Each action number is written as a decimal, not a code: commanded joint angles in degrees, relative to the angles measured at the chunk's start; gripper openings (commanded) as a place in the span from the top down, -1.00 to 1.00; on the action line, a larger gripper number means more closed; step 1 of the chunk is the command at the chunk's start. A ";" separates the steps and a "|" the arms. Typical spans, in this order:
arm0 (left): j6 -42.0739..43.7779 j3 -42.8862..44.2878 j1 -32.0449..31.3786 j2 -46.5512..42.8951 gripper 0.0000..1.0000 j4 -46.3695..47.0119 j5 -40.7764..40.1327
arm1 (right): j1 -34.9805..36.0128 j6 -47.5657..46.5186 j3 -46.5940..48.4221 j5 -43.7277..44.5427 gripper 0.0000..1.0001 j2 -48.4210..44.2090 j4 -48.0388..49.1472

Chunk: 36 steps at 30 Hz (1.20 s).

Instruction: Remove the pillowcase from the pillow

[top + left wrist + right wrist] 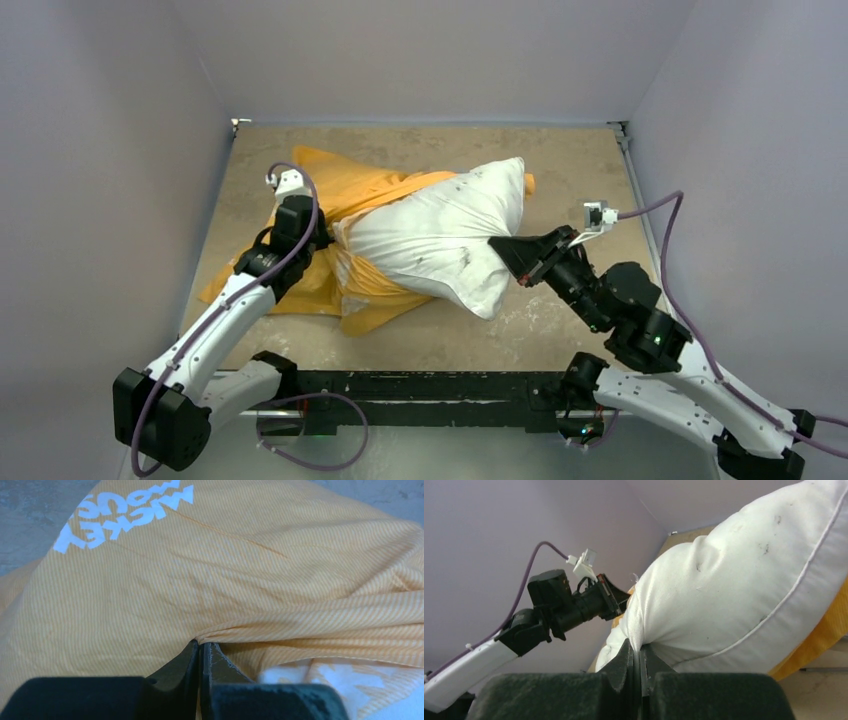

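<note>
Right gripper on pillow; tan tabletop, lilac walls.

Both arms look alike. The left arm and right arm have glossy white shells between chunky black joint housings, and they share a scuffed black rail at their bases. A purple cable runs along each arm to a small white connector near the wrist. A tiny green light glows on one right-arm joint. The left gripper and right gripper are matt black with wedge-shaped fingers, and one edge is worn whitish.
</note>
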 commanded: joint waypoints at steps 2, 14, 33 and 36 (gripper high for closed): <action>4.45 2.75 3.92 0.03 0.88 -3.56 -3.23 | -1.00 -4.04 3.31 -8.49 1.00 1.56 9.75; 7.71 12.75 3.83 0.00 0.11 -9.63 5.88 | -0.96 -9.99 8.14 -16.31 -0.86 24.84 11.61; 9.04 15.39 3.78 3.74 -0.23 -5.57 23.28 | -7.88 -4.24 20.77 -3.03 -0.98 40.48 -5.68; 9.12 15.92 3.19 5.05 -0.27 -4.89 25.04 | -10.86 -1.05 17.48 -1.91 -0.98 42.76 -6.12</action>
